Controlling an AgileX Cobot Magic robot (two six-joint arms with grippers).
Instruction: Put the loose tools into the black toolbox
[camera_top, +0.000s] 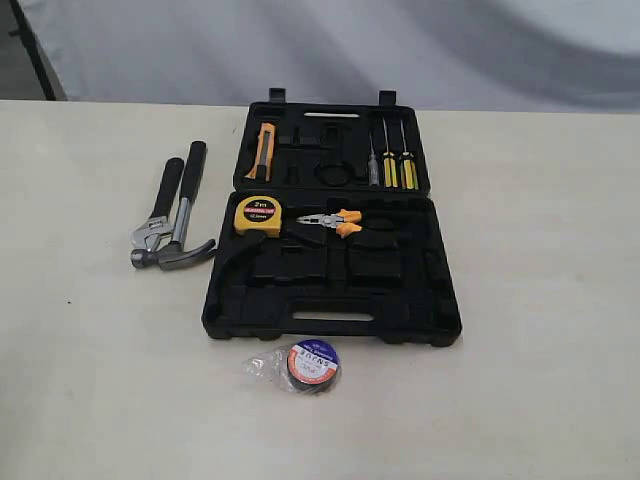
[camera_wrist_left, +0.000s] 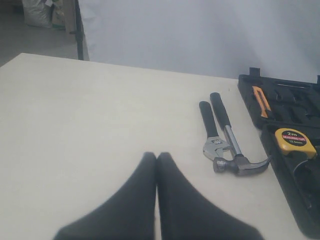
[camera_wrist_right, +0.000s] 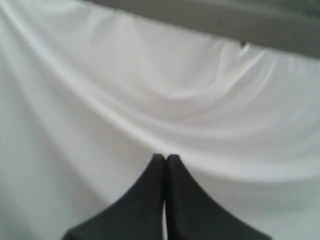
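The black toolbox (camera_top: 400, 300) lies open in the middle of the table, also at the edge of the left wrist view (camera_wrist_left: 300, 195). Left of it the claw hammer (camera_top: 182, 228) (camera_wrist_left: 240, 164) and the adjustable wrench (camera_top: 155, 215) (camera_wrist_left: 212, 145) lie side by side, handles pointing away. The clear-wrapped black tape roll (camera_top: 312, 365) sits in front of the box. My left gripper (camera_wrist_left: 156, 156) is shut and empty, hovering over bare table well short of the hammer. My right gripper (camera_wrist_right: 165, 158) is shut and empty, facing a white cloth. Neither gripper shows in the exterior view.
Inside the box rest a yellow tape measure (camera_top: 258, 215), orange-handled pliers (camera_top: 335, 221), an orange utility knife (camera_top: 262, 150) and yellow-handled screwdrivers (camera_top: 398, 168). A white cloth (camera_top: 350, 45) hangs behind the table's far edge.
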